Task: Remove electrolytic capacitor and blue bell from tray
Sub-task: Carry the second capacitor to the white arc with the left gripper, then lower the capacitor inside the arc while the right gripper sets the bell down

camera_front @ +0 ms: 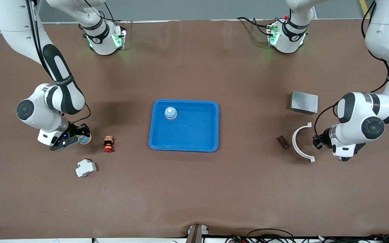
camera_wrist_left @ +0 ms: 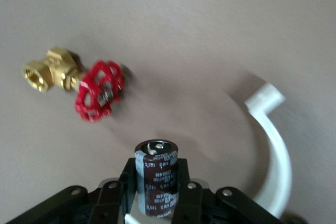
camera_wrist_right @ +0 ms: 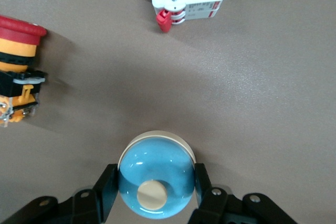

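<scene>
At the right arm's end of the table we see the right gripper (camera_wrist_right: 152, 195) closed on a pale blue dome-shaped bell with a cream push button (camera_wrist_right: 156, 182), its fingers (camera_wrist_right: 105, 187) pressing the bell's two sides. In the front view that bell (camera_front: 85, 138) sits low over the brown table (camera_front: 194, 189). Just beside it, toward the middle, stands a red-capped emergency stop button with a yellow and black body (camera_front: 108, 144). Nearer to the front camera lies a white circuit breaker with a red lever (camera_front: 85, 167); its printed label shows in the right wrist view but we cannot read it.

In the middle lies a shallow blue plastic tray (camera_front: 184, 143), and a second pale blue bell (camera_front: 170, 113) stands in its corner toward the robots' bases and the right arm.

At the left arm's end, the left gripper (camera_wrist_left: 156, 195) is closed on a dark brown cylindrical capacitor with silver terminals on its black top (camera_wrist_left: 156, 177). White lettering runs down its sleeve, perhaps a rating, too blurred for us to make out. Beside it in that view curve a white plastic half-ring clamp (camera_wrist_left: 275, 150) and a brass valve with a red handwheel (camera_wrist_left: 79, 82). From the front, a small dark brown part (camera_front: 282, 141) lies just beside the clamp (camera_front: 301, 141), and a grey metal block (camera_front: 304, 102) lies farther from the front camera.
</scene>
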Tool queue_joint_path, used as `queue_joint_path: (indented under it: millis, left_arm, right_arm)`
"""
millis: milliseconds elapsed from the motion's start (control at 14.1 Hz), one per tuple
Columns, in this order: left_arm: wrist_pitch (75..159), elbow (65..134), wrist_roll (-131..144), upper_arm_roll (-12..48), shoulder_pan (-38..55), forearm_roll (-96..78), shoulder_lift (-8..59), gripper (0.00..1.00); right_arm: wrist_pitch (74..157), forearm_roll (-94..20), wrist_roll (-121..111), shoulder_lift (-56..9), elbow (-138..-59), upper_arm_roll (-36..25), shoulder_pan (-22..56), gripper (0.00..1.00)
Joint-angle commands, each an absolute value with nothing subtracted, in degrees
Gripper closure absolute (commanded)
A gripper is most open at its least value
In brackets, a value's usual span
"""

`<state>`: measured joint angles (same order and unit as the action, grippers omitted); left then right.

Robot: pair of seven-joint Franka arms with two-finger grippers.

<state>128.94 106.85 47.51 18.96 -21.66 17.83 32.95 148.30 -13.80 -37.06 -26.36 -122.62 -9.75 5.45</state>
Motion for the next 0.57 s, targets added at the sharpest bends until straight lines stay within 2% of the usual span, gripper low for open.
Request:
queue_joint_path:
  millis: [0, 71, 496]
  left_arm:
    - [133.31, 109.24, 48.08, 19.34, -23.46, 20.47, 33.05, 1.0]
    - [134.11, 109.68, 48.25, 19.34, -23.55, 20.65, 33.05, 1.0]
    - [134.3, 109.6, 49.83, 19.51, -23.12, 20.65, 33.49, 1.0]
  right_arm:
    - [149.24, -15.91, -38.85, -27.33, -122.35, -8.79, 4.31, 0.31]
    - [149.5, -16.43, -39.02, -27.68, -122.17, -8.79, 4.31, 0.0]
    - [149.5, -16.7, -38.94, -27.69, -122.17, -8.79, 4.31, 0.0]
